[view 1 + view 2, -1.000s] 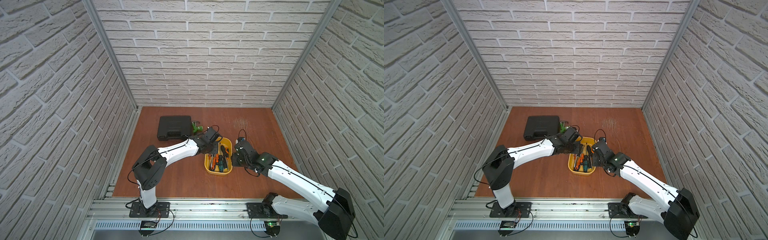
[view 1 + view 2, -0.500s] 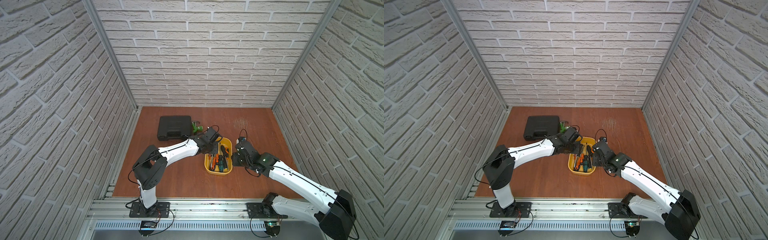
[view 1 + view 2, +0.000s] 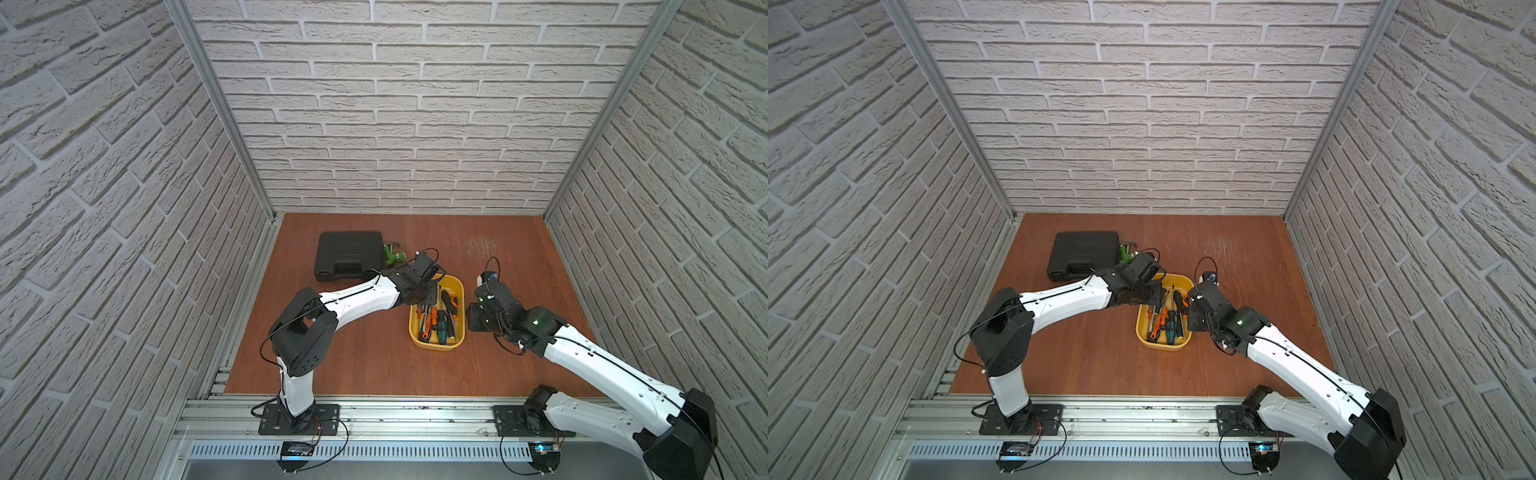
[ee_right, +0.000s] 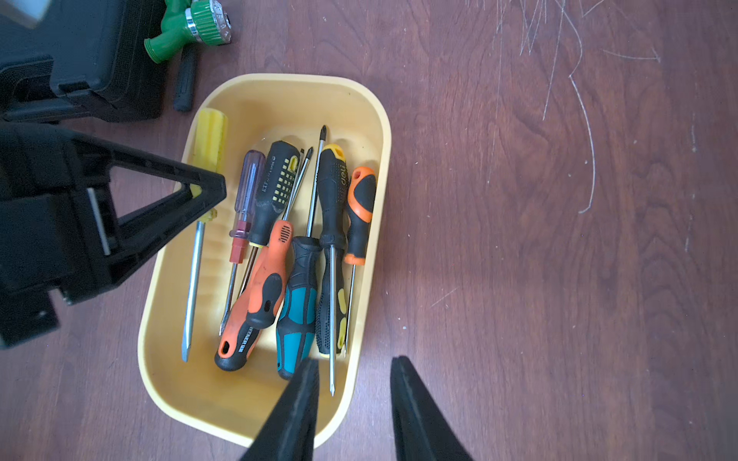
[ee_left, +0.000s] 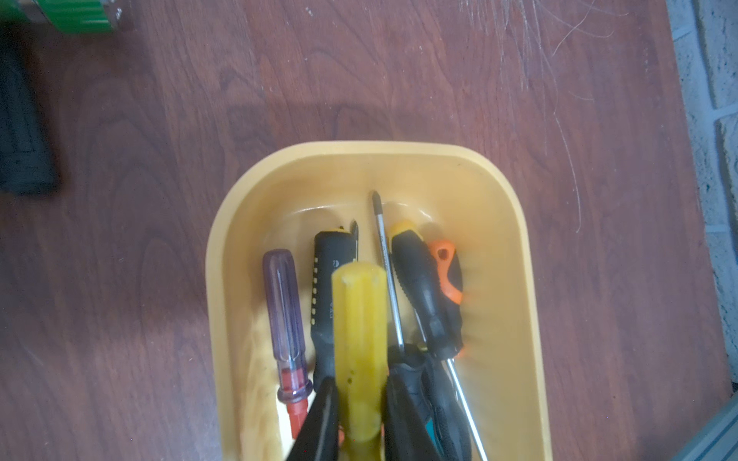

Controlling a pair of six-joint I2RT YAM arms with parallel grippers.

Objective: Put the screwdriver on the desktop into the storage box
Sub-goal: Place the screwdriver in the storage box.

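Observation:
My left gripper (image 5: 359,389) is shut on a yellow-handled screwdriver (image 5: 359,319), gripping the handle near its shaft end. In the right wrist view that screwdriver (image 4: 209,131) runs lengthwise along the side of the yellow storage box (image 4: 383,131) nearest the black case, its handle end over the rim and its shaft inside the box. Whether it rests on the bottom I cannot tell. Several other screwdrivers (image 4: 297,303) lie in the box. My right gripper (image 4: 355,365) is open and holds nothing, with its fingers either side of the box's opposite rim. Both top views show the storage box (image 3: 436,348) (image 3: 1163,347) on the desktop (image 3: 374,361).
A black tool case (image 3: 349,255) lies behind and left of the box. A green tap fitting (image 4: 191,24) and a black grip (image 4: 184,84) lie beside it. A pale scratched patch (image 3: 482,245) marks the back right of the board. Brick walls close three sides.

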